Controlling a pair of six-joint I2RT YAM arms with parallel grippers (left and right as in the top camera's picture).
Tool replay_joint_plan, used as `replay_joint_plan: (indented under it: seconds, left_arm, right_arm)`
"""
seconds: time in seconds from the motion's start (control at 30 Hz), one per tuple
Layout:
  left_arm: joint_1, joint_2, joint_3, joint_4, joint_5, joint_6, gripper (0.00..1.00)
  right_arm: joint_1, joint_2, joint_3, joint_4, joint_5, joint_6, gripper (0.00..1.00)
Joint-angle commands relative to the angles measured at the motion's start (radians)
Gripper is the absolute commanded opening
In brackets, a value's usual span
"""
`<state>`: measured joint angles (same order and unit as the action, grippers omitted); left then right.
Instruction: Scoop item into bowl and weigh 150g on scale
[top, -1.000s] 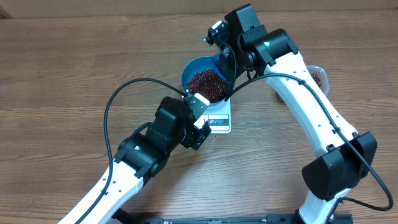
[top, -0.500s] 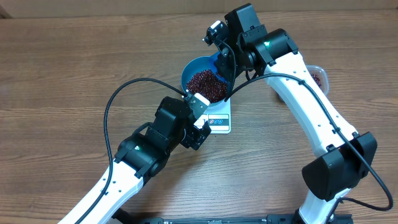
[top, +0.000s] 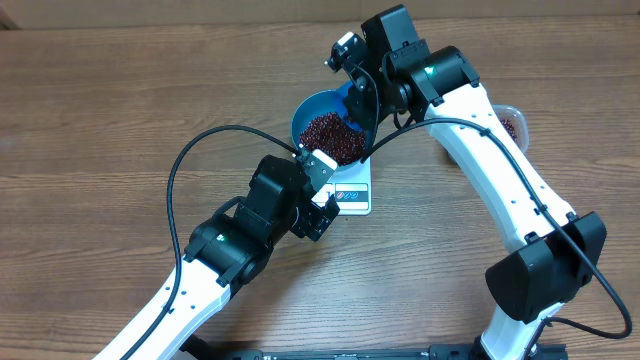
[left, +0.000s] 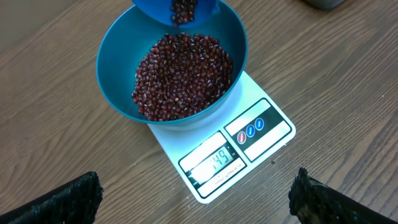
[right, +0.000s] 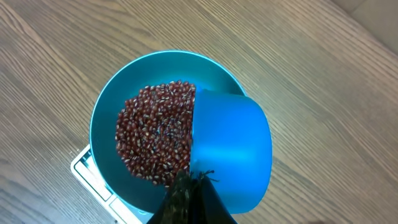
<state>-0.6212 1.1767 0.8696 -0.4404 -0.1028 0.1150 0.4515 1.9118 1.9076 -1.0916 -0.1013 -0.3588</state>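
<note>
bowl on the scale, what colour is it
Blue, glossy: the bowl shows best in the left wrist view.

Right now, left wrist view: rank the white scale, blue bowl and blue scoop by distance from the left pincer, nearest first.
From the open left pincer:
1. Flat white rectangular kitchen scale, directly ahead.
2. Round glossy blue bowl of red-brown beans, on the scale's far half.
3. Small blue plastic scoop, over the bowl's far rim, top of view.

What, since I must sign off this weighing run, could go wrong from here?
1. The scoop, tilted over the bowl in the right gripper, has beans at its lip while the display on the scale seems just under target: a little more could overshoot.
2. The scoop hangs close to the bowl's rim; a bump could upset the reading.
</note>
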Motion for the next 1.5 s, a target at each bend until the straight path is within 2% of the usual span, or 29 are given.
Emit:
replay_joint_plan:
  seconds: [0.0,0.37,0.63,1.07,1.2,1.47]
  left_arm:
    - [-0.001,0.007,-0.005,0.005,-0.013,0.02,0.99]
    - [-0.001,0.007,-0.005,0.003,-0.013,0.02,1.0]
    - [-0.001,0.007,-0.005,0.003,-0.012,0.02,1.0]
    - [-0.001,0.007,-0.005,-0.001,-0.013,0.02,1.0]
    - [-0.001,0.007,-0.005,-0.001,-0.013,0.02,0.99]
    - [-0.001,0.007,-0.005,0.0,-0.012,0.02,1.0]
  right_arm:
    - [-0.002,-0.049,0.032,0.017,-0.016,0.017,0.04]
    - [-0.002,-0.049,0.032,0.015,-0.063,0.018,0.04]
    - [-0.002,-0.049,0.032,0.001,-0.211,0.139,0.04]
    - [-0.002,-0.049,0.032,0.011,-0.207,0.15,0.04]
    - [-0.004,-0.049,0.032,0.019,-0.092,0.151,0.04]
    - [-0.004,-0.049,0.032,0.016,-0.12,0.153,0.04]
